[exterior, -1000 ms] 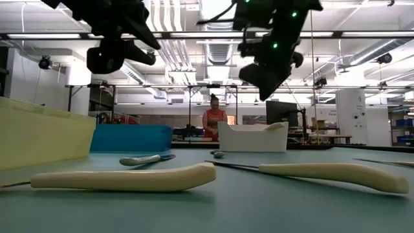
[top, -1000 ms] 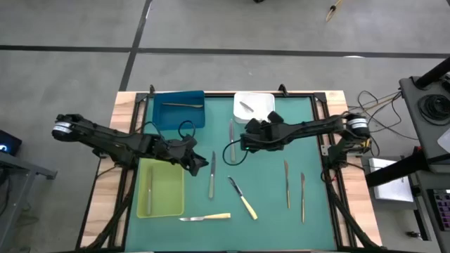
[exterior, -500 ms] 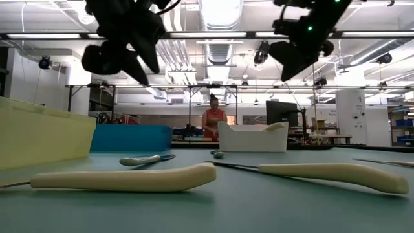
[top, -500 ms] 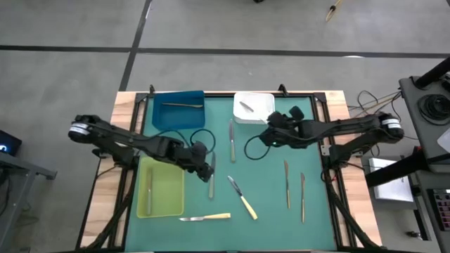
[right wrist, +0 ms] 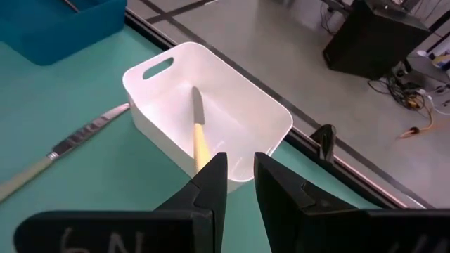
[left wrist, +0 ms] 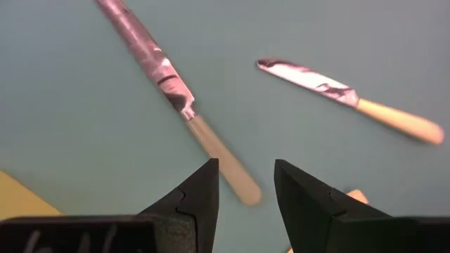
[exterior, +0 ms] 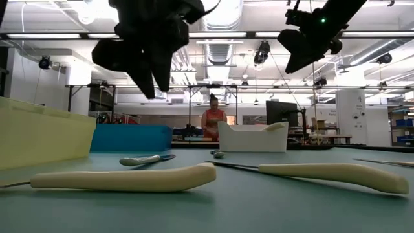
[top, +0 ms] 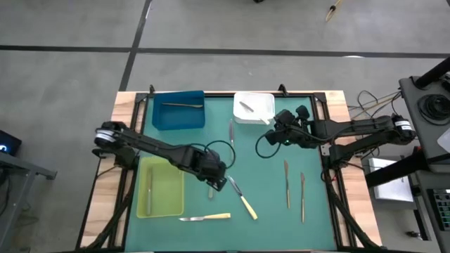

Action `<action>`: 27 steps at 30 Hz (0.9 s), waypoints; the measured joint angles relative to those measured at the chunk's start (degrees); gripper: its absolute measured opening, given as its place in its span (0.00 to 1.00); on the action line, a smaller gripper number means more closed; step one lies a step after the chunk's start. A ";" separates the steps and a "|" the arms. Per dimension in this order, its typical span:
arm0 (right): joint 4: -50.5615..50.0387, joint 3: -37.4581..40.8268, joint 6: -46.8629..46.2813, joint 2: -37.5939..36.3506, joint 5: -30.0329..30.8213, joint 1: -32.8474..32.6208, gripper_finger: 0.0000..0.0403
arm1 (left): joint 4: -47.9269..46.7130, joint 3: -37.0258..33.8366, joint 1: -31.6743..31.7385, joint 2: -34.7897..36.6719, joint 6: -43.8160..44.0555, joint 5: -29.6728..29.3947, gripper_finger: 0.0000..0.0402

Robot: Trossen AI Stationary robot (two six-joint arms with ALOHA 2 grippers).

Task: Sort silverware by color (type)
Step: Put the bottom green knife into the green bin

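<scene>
— Where are you?

— My left gripper [left wrist: 245,184], fingers apart and empty, hangs over a knife [left wrist: 178,98] on the mat [top: 267,183]; my right gripper [right wrist: 239,176], nearly together, waits by the white tray [right wrist: 267,116].

— Risk?

— Descending off-centre; I'd likely nudge the slim handle aside.

The left claw [left wrist: 245,184], fingers parted and empty, hangs over a grey-beige-handled knife.

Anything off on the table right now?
Nothing stands out. Blue tray, white tray and yellow-green tray sit square, one piece in each. The loose silverware lies at mixed angles on the mat, simply unsorted; no visible damage.
</scene>
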State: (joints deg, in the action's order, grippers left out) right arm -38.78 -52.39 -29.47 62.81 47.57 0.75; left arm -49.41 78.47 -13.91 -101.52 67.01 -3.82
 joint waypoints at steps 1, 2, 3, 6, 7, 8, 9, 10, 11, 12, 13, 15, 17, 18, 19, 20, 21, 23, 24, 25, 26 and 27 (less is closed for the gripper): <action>0.11 0.03 0.06 0.00 0.00 0.00 0.16 | -0.57 0.75 -0.23 -1.00 0.18 0.02 0.30; 0.16 0.03 0.11 0.08 0.02 0.00 0.16 | -1.23 1.39 -0.38 -1.88 0.21 0.03 0.30; 0.08 0.03 0.16 0.09 0.00 0.00 0.16 | -1.75 1.91 -0.47 -2.70 0.37 0.03 0.30; 0.12 0.03 0.57 0.31 0.00 0.00 0.16 | -3.34 2.89 -0.60 -4.86 2.26 -0.03 0.30; 0.13 0.03 0.57 0.33 -0.02 0.00 0.16 | -3.56 3.04 -0.63 -5.41 2.70 -0.06 0.30; 0.11 0.05 0.57 0.35 -0.02 0.00 0.16 | -3.56 3.06 -0.64 -5.96 2.96 -0.10 0.30; 0.13 0.05 0.57 0.35 -0.02 0.00 0.16 | -3.63 3.16 -0.63 -6.40 3.12 -0.17 0.30; 0.15 0.05 0.57 0.33 0.00 0.00 0.16 | -3.61 3.20 -0.62 -6.76 3.31 -0.28 0.30; 0.11 0.05 0.57 0.33 -0.02 0.00 0.16 | -3.59 3.26 -0.64 -7.12 3.86 -0.50 0.30; 0.13 0.05 0.57 0.33 -0.02 0.00 0.16 | -3.54 3.31 -0.64 -7.54 4.30 -0.70 0.30; 0.13 0.05 0.57 0.33 -0.02 0.00 0.16 | -3.41 3.31 -0.64 -7.92 4.48 -0.74 0.30; 0.13 0.05 0.57 0.33 -0.02 0.00 0.16 | -3.26 3.31 -0.64 -8.69 4.52 -0.76 0.30; 0.13 0.05 0.57 0.33 -0.02 0.00 0.16 | -3.28 3.28 -0.64 -9.16 4.48 -0.80 0.30; 0.11 0.05 0.57 0.33 -0.02 0.00 0.16 | -3.12 3.28 -0.64 -9.36 4.32 -1.04 0.30; 0.13 0.05 0.57 0.33 -0.02 0.00 0.16 | -3.08 3.26 -0.66 -9.46 3.89 -1.13 0.30; 0.12 0.05 0.57 0.33 -0.02 0.00 0.16 | -3.02 3.24 -0.68 -9.46 3.33 -1.23 0.30; 0.13 0.05 0.57 0.33 -0.02 0.00 0.16 | -2.86 3.24 -0.68 -9.48 3.08 -1.54 0.30; 0.13 0.05 0.61 0.33 -0.02 0.00 0.16 | -2.66 3.24 -0.68 -9.46 2.89 -2.68 0.30; 0.12 0.05 0.70 0.33 -0.02 0.00 0.16 | -2.69 3.24 -0.67 -9.46 2.63 -2.75 0.30; 0.13 0.05 0.85 0.33 -0.02 0.00 0.16 | -2.65 3.24 -0.65 -9.46 2.48 -2.76 0.30; 0.13 0.05 0.90 0.33 -0.02 0.00 0.16 | -2.64 3.24 -0.62 -9.46 2.49 -2.78 0.31; 0.13 0.05 0.92 0.33 -0.02 0.00 0.16 | -2.59 3.24 -0.62 -9.49 2.56 -2.96 0.32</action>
State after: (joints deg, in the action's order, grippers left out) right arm -38.65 -52.34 -28.56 63.13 47.55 0.75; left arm -52.00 81.71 -14.52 -111.01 69.57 -6.78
